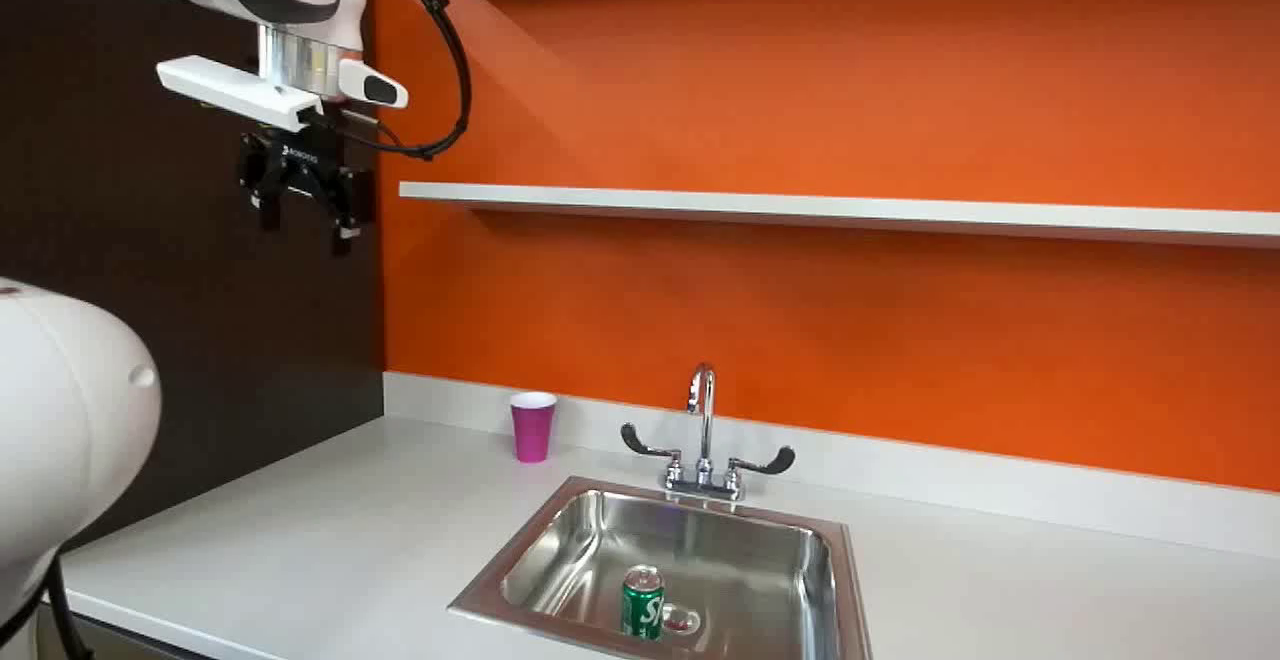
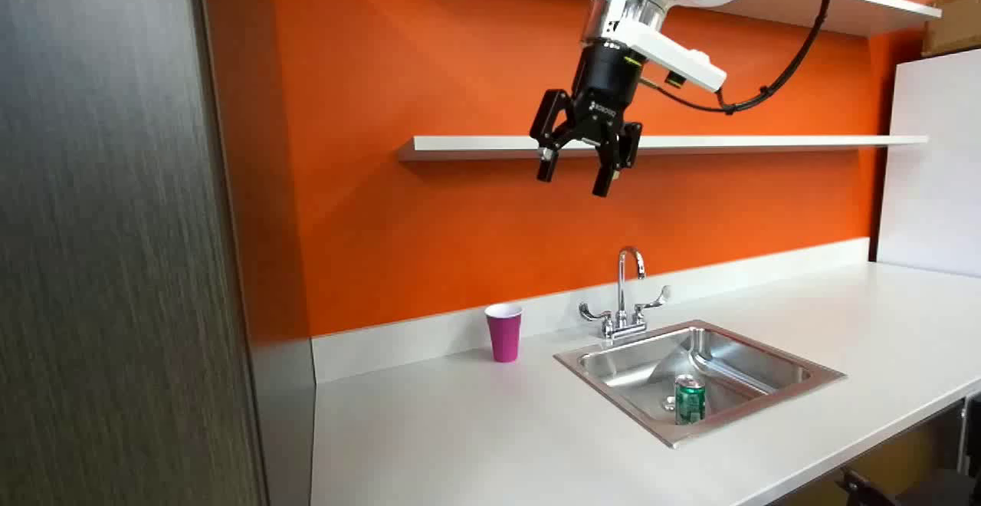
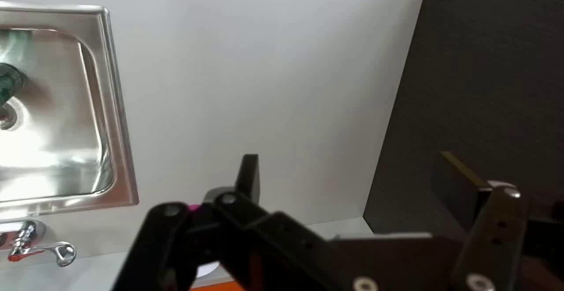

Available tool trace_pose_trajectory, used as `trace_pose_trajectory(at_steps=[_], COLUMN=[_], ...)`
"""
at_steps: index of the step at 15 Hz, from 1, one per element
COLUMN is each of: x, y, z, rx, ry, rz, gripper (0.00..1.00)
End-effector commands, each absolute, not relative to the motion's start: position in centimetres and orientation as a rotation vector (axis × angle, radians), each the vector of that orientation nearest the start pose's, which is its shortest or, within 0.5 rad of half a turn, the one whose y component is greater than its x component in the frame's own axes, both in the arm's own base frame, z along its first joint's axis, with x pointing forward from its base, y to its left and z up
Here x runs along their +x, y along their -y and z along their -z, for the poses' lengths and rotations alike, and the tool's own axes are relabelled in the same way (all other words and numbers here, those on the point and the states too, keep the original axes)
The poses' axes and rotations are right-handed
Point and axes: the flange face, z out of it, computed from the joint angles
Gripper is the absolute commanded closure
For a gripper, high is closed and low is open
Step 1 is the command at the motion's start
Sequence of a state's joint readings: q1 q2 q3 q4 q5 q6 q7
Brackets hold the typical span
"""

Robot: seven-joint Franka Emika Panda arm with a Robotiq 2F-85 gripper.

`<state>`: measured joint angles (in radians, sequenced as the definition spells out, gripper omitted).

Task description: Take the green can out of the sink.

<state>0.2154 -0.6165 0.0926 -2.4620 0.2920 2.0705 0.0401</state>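
Note:
The green can [image 1: 642, 605] with pale lettering and a silvery top stands upright in the sink [image 1: 848, 580], beside the drain. In an exterior view the can [image 2: 690, 400] is close to the sink's front wall, its base partly hidden by the rim [image 2: 736, 414]. In the wrist view the can [image 3: 9, 81] is cut off at the left edge, inside the sink [image 3: 119, 150]. My gripper [image 1: 304, 228] is open and empty, high above the counter and well away from the can. Its fingers [image 2: 574, 178] are spread and point down. The wrist view also shows the jaws [image 3: 352, 178] apart.
A chrome faucet [image 1: 706, 430] with two levers stands behind the sink. A pink cup [image 2: 504, 336] stands on the counter near the back wall. A white shelf [image 1: 800, 208] runs along the orange wall. A dark side panel [image 3: 484, 61] bounds the counter.

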Motion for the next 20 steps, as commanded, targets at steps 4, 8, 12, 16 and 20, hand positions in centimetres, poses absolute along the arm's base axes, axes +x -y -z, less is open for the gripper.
trace_pose_trajectory(at_steps=[4,8,12,16,20], x=[36.7,37.4,38.5,39.7,40.8], y=[-13.2,-11.6,-9.0,-5.3,-1.4], z=[-53.0,-53.0,-52.4,-51.3,-49.7], rx=[-2.918,-2.994,-3.044,-3.064,-3.044], ry=[0.182,0.117,-0.003,-0.129,-0.260], rz=[0.256,0.277,0.288,0.273,0.233], gripper=[0.00,0.00,0.00,0.00,0.00])
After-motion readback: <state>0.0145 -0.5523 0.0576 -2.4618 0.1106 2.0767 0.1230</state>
